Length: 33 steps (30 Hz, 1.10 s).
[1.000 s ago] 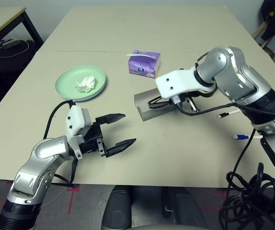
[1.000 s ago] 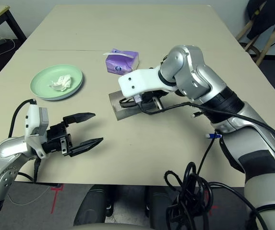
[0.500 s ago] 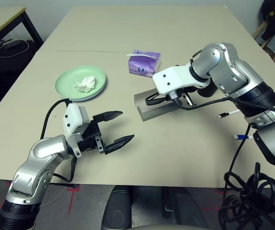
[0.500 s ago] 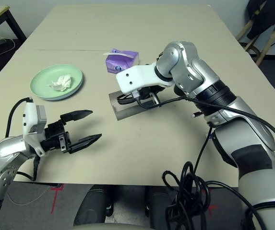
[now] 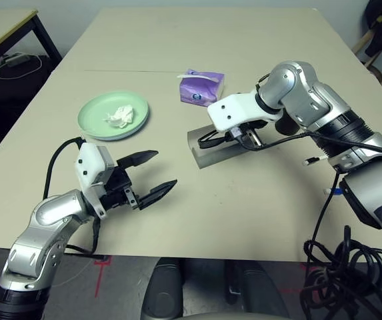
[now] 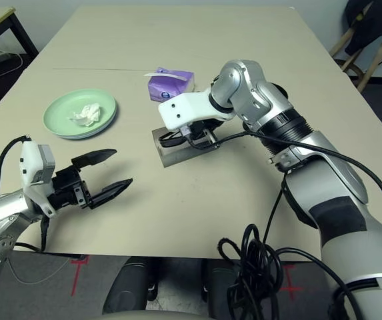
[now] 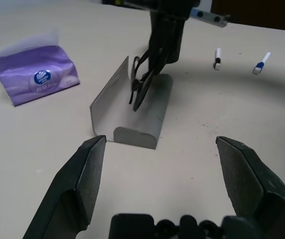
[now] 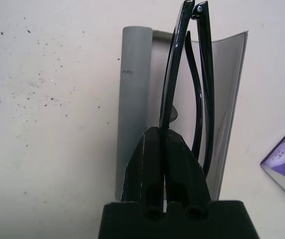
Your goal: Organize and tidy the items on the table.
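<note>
**Sunglasses brought over the open case**

Change: over the last second the right arm has folded in and carried the right pincer (image 6: 192, 138) a little further toward the table's left side, so it now sits above the grey oblong glasses case (image 5: 212, 151). The left arm has drawn back slightly toward the near left corner. Plate and box unmoved.

Meaning, as a judgement: the step in hand is setting the black sunglasses (image 8: 189, 74) into the case; they hang above the open shell but are not yet released. Lid stands up, unclosed.

Right arm: elbow raised, forearm reaching across the middle of the table, pincer pointing steeply down, jaws closed tight on one rim of the folded sunglasses.

Left arm: low by the near edge, left pincer (image 5: 151, 175) level, aimed toward the case, jaws spread wide, holding nothing.

Other items: pale green plate (image 5: 96, 121) toward the left edge with the crumpled white tissue (image 5: 119, 116) on it; purple tissue box (image 5: 202, 88) just beyond the case; thin white pen (image 5: 317, 159) toward the right edge.
</note>
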Tool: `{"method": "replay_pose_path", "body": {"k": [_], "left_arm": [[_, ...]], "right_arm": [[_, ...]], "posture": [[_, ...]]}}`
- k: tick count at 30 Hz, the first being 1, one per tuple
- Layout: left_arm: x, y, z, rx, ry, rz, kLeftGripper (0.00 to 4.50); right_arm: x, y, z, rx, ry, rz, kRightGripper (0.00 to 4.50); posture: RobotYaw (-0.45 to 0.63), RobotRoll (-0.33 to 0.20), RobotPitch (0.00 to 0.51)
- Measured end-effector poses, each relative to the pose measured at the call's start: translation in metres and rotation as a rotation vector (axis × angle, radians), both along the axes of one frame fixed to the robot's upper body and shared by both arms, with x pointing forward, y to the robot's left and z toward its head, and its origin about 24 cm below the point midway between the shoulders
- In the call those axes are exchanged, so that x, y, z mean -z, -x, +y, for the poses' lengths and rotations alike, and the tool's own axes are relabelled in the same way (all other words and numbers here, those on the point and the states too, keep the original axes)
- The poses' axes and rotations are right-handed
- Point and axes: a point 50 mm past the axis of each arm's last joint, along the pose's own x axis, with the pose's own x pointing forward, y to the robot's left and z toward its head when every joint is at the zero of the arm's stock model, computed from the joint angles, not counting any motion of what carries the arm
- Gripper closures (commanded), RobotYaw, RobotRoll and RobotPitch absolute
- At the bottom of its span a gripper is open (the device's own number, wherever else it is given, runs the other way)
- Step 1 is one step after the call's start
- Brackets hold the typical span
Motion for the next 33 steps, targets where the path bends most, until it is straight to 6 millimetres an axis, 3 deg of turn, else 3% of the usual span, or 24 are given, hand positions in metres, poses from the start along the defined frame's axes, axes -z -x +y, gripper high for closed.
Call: {"method": "replay_pose_path", "body": {"k": [13, 33], "left_arm": [[-0.001, 0.01, 0.002, -0.054, -0.008, 0.01, 0.0], [-0.001, 0.015, 0.001, -0.061, -0.006, 0.016, 0.0]], "right_arm": [[0.009, -0.01, 0.001, -0.031, 0.033, -0.003, 4.47], [0.015, -0.014, -0.004, -0.023, 0.063, 0.001, 4.47]], "posture": [[0.39, 0.0, 0.149], [0.39, 0.0, 0.158]]}}
